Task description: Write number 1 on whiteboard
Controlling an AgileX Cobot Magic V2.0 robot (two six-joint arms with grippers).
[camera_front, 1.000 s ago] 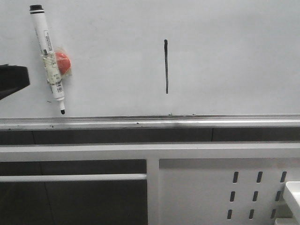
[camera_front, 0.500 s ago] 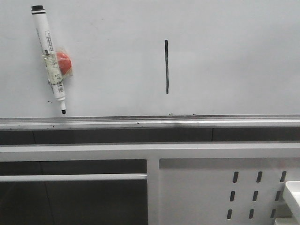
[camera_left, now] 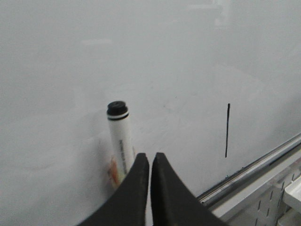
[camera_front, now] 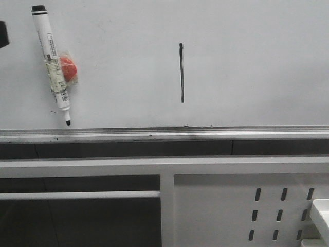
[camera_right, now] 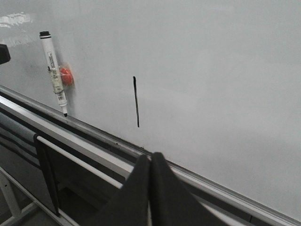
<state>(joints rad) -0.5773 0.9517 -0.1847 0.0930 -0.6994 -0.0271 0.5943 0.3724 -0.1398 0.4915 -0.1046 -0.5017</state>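
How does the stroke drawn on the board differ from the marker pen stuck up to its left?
The number 1 is a thin flat black line; the marker pen is a thick white barrel with a black cap end and tip. The stroke stands nearly vertical mid-board; the pen leans, tip down, at the left by a red magnet. The stroke is somewhat shorter. Both sit on the whiteboard above the tray rail.

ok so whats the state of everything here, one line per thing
number 1: drawn, a thin black upright stroke on the board
whiteboard: otherwise unmarked
marker pen: stuck to the board, tip down and uncapped, nobody holding it
red magnet: taped to the pen, against the board
left gripper: jaws shut, holding nothing
right gripper: jaws shut, holding nothing
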